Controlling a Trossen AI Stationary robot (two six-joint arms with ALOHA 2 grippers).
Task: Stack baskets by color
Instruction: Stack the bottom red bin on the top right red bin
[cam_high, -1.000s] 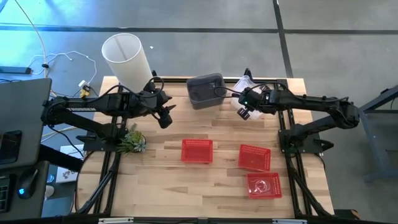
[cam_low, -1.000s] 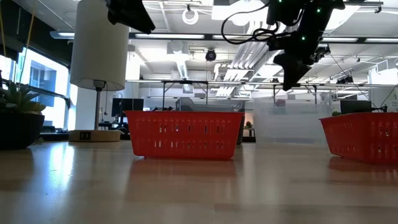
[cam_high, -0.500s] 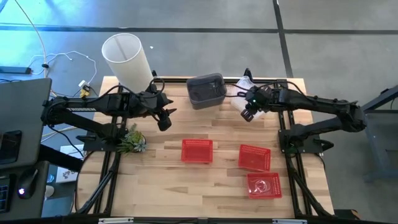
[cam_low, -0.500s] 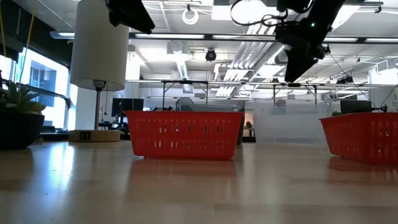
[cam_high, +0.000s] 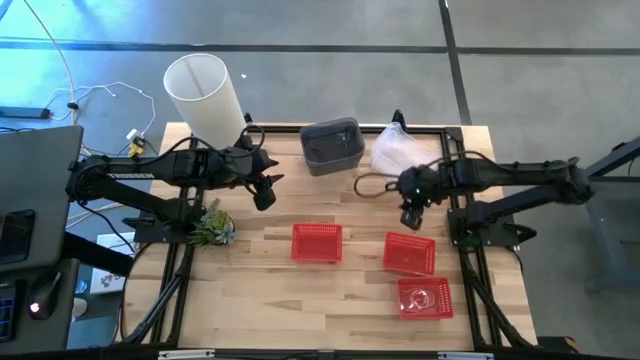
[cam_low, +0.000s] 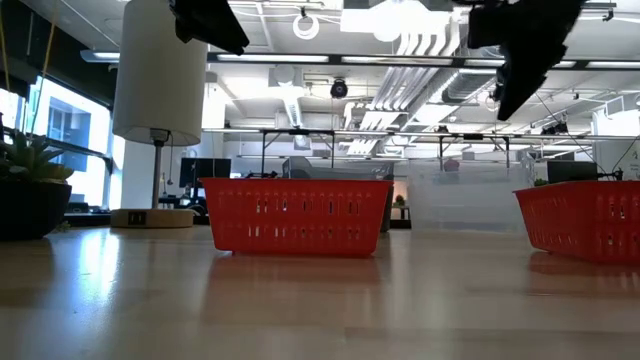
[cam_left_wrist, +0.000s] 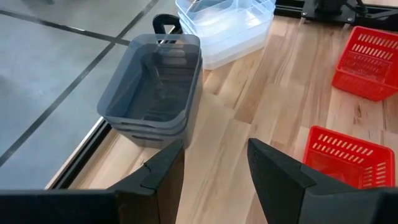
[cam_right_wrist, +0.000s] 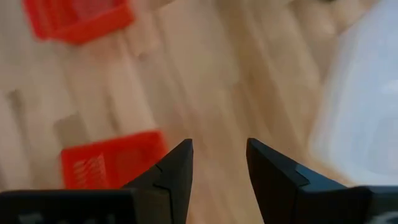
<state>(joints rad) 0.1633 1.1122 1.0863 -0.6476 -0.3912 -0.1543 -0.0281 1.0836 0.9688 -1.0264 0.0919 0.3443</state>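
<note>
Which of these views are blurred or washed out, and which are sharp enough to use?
Right wrist view: motion-blurred, the red baskets smeared and the clear baskets a pale haze. Left wrist view: sharp, the grey stack crisp. Low view: backlit by ceiling lights, the nearest red basket clear. High view: evenly lit, blue cast at its left edge.

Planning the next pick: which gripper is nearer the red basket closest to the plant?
Left. The left gripper hangs just beyond that red basket; the right gripper is farther off, above bare wood.
</note>
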